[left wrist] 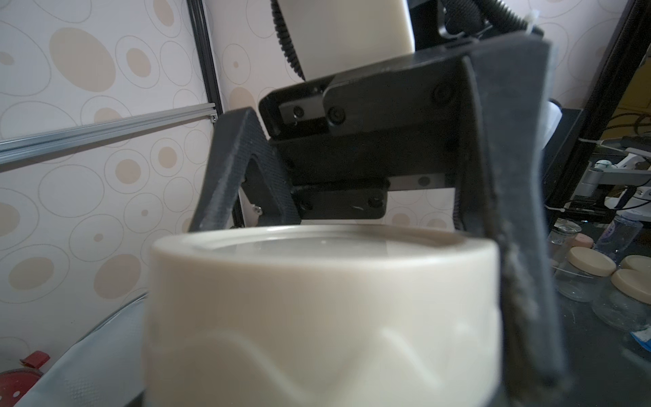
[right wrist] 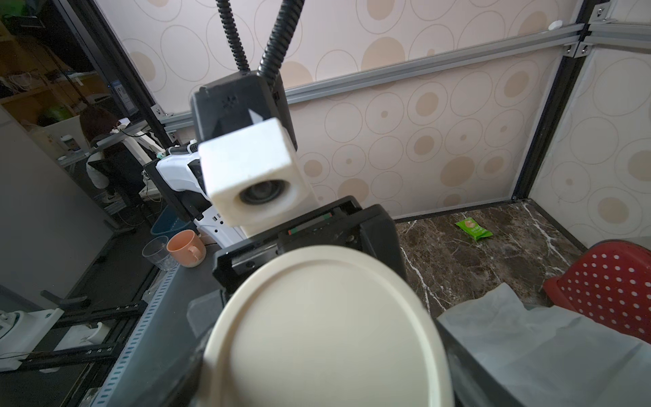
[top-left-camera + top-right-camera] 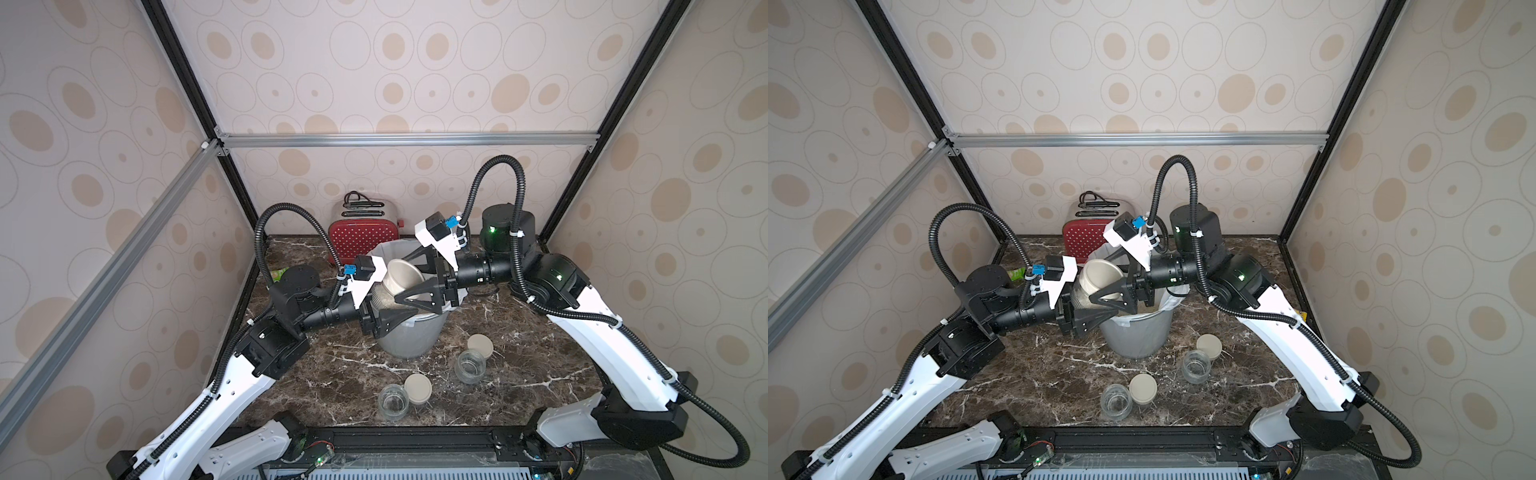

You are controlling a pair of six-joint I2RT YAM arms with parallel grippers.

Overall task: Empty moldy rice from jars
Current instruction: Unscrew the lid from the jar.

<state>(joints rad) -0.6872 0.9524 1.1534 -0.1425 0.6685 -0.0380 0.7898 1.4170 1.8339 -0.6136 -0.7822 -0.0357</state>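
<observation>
Jar of squat clear glass with a beige-cream screw lid (image 3: pixel 403 272) hangs tilted above the large grey bin with white liner (image 3: pixel 409 336), lid on. The left hand (image 3: pixel 386 303) pinches its glass body; the right hand (image 3: pixel 400 279), spread wide, grips the lid's rim. A second open jar (image 3: pixel 392 401) and a third open jar (image 3: pixel 470 365) stand on the dark marble counter (image 3: pixel 332 374), their loose cream lids (image 3: pixel 417 388) (image 3: pixel 480 345) beside them. Oval-patterned wallpaper (image 3: pixel 415 62) and a red dotted toaster (image 3: pixel 363 237) stand behind. Only the right wrist view shows the green packet (image 2: pixel 473 228) clearly; rice inside cannot be told.
</observation>
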